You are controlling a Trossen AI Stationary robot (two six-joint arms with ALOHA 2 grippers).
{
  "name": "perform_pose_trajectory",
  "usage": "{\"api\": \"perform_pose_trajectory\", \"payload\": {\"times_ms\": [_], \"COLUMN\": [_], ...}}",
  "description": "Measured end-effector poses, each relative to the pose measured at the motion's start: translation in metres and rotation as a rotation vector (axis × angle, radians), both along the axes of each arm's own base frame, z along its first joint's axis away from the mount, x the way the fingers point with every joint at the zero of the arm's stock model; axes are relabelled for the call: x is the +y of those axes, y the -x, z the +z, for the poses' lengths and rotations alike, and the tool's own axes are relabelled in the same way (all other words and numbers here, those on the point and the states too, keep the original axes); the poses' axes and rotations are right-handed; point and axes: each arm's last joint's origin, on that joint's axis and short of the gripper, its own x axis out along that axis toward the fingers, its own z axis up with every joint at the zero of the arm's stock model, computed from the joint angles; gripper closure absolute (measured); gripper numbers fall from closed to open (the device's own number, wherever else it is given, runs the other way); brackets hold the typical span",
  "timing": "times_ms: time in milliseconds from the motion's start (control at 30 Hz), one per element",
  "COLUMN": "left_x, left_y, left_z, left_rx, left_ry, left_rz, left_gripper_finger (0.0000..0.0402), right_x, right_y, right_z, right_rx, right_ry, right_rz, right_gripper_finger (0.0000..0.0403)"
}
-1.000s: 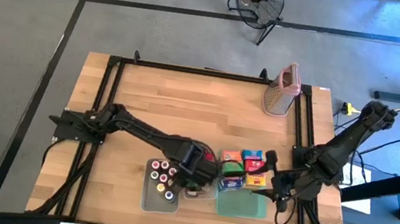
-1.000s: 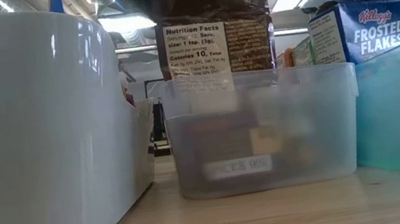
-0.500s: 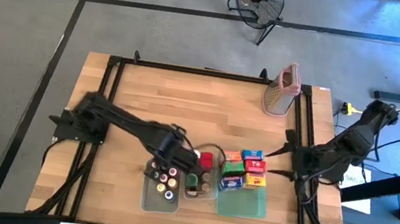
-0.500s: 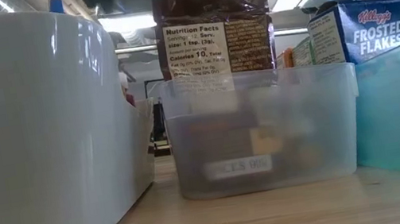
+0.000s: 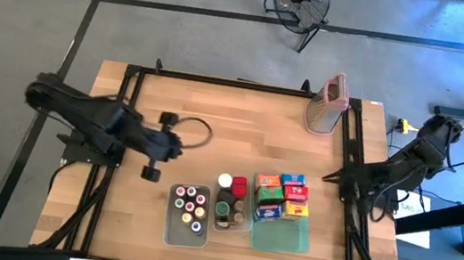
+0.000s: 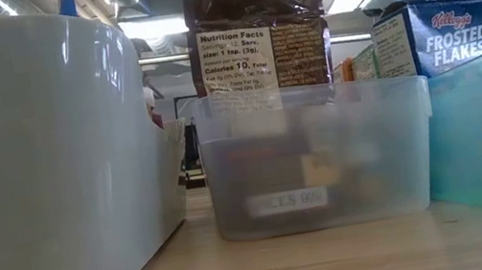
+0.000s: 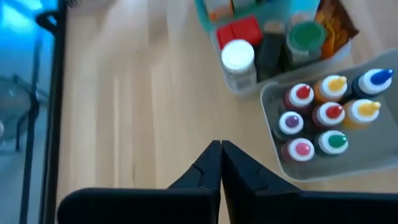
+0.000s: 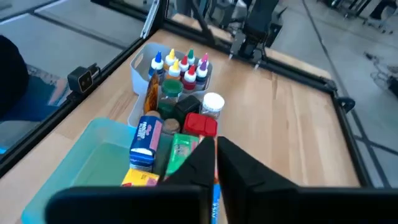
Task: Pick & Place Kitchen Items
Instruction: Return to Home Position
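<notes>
The kitchen items sit in three containers near the table's front edge. Small colour-capped bottles [image 5: 189, 207] stand in a white tub [image 7: 273, 99]. Jars and a brown pouch [image 6: 261, 49] fill a clear tub [image 5: 232, 209]. Colourful cartons [image 5: 283, 195] stand at the far end of a green tray [image 5: 283, 235]. My left gripper [image 5: 179, 145] hangs shut over bare wood, left of and beyond the tubs, holding nothing. My right gripper [image 5: 326, 176] is shut and empty, near the table's right edge beside the tray.
A metal grater with a pink top [image 5: 326, 104] stands at the table's far right. A black frame rail [image 5: 124, 134] runs along the table's sides. Bare wood [image 5: 241, 131] lies between the containers and the far edge. A white-capped jar [image 7: 238, 59] stands at the clear tub's far end.
My left gripper has pulled away from the clear tub, going up and toward the table's left and far side. My right gripper has drawn back from the cartons toward the table's right edge, and its fingers have come together. The items stay in their containers.
</notes>
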Motion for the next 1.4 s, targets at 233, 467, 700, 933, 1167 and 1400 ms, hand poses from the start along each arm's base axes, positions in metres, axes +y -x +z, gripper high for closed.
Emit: {"api": "perform_pose_trajectory", "payload": {"times_ms": [233, 467, 700, 933, 1167, 1400], "left_x": [0.017, 0.030, 0.038, 0.041, 0.045, 0.046], "left_y": [0.049, 0.082, 0.105, 0.119, 0.124, 0.127], "left_z": [-0.025, -0.060, -0.089, -0.116, -0.146, -0.177], "left_rx": [-0.265, -0.463, -0.614, -0.755, -0.815, -0.856], "left_ry": [0.039, 0.016, 0.044, 0.104, 0.143, 0.180], "left_rz": [-0.021, -0.031, -0.041, -0.057, -0.038, -0.044], "left_gripper_finger": [0.0400, 0.0400, 0.0400, 0.0400, 0.0399, 0.0399], "right_x": [-0.026, -0.045, -0.060, -0.050, -0.039, -0.027], "right_y": [0.026, 0.047, 0.062, 0.053, 0.043, 0.033], "right_z": [0.005, -0.009, -0.040, -0.054, -0.074, -0.091], "right_rx": [-0.079, -0.299, -0.431, -0.468, -0.452, -0.470], "right_ry": [-0.050, -0.084, -0.149, -0.134, -0.133, -0.152], "right_rz": [0.008, 0.130, 0.140, 0.174, 0.184, 0.232], "right_gripper_finger": [0.0398, 0.0399, 0.0400, 0.0400, 0.0400, 0.0400]}}
